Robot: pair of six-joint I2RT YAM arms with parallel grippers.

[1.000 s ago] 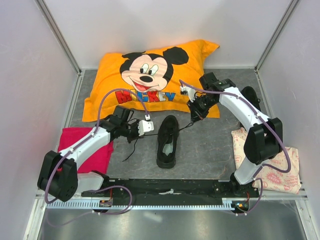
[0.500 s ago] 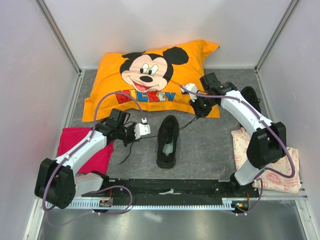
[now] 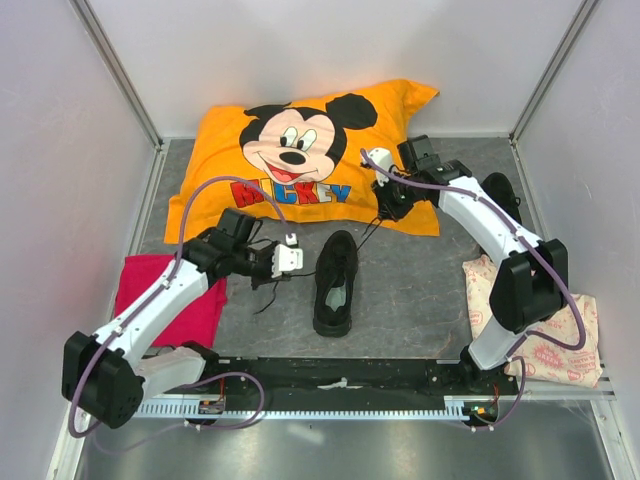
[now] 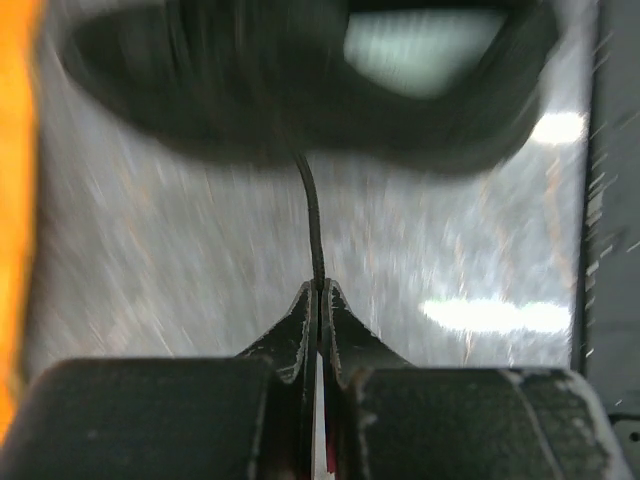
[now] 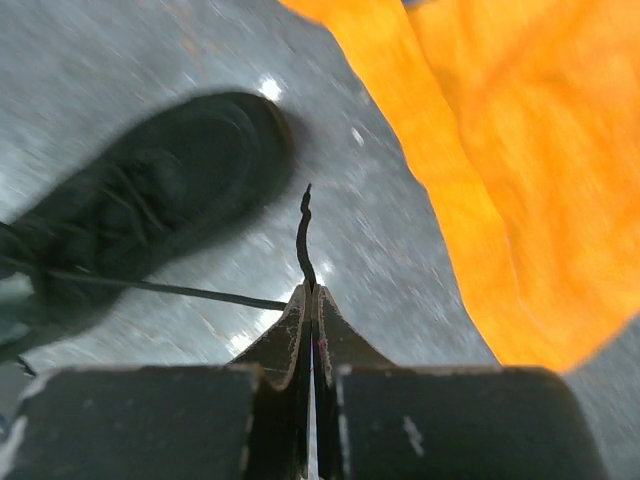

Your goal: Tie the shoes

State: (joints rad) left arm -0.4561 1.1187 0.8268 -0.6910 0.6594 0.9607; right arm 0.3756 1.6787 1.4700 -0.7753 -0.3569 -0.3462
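Pillow (image 3: 400,105) lies just beyond shoe (image 3: 335,285), red cloth (image 3: 150,285) leftward.

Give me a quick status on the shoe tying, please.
Left fingers shut on one lace, right fingers shut on the other. Shoe sole-down between them, untied. Orange pillow beside right fingers.

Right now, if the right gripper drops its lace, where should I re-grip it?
I'd grip the lace just short of its free tip, coming from the pillow side with the right gripper across the strand. It runs straight from the shoe, so there is a clean stretch to pinch.
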